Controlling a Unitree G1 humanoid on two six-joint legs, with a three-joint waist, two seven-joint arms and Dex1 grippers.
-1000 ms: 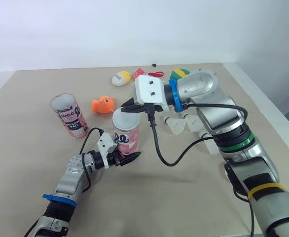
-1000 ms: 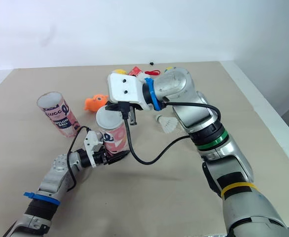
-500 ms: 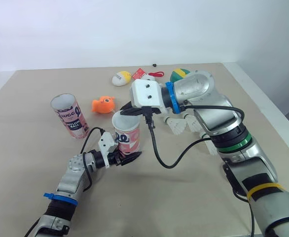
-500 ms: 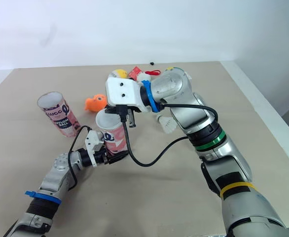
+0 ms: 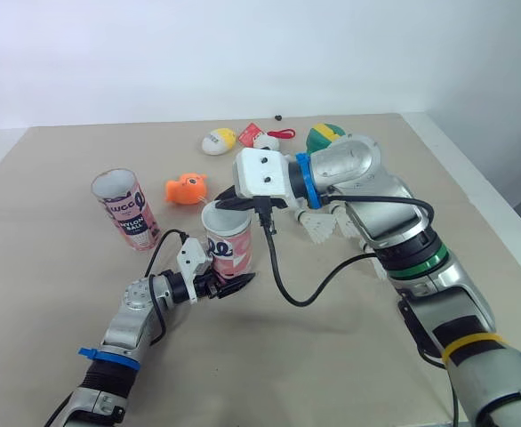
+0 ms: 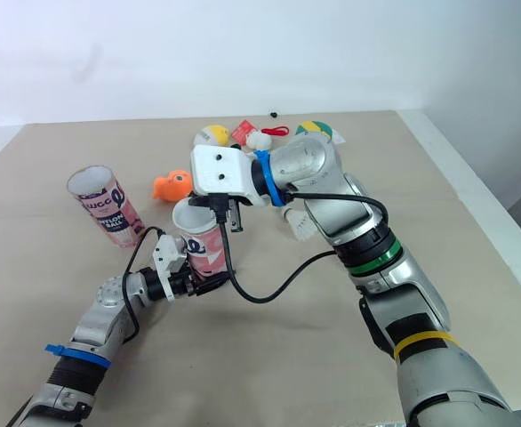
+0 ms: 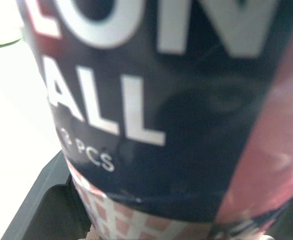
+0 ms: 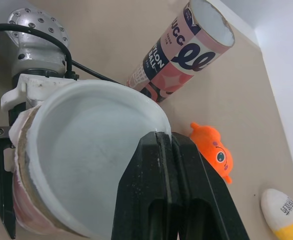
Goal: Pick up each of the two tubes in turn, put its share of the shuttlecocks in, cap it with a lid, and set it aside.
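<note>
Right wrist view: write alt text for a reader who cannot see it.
The shut right claw pinches the rim of a white lid over the mouth of a pink tube. Beyond, on the table, are a second open tube and an orange toy fish.

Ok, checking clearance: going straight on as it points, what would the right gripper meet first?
The right gripper pinches the white plastic lid on the pink cardboard tube; past its rim, probably the tan table beside the orange fish toy.
</note>
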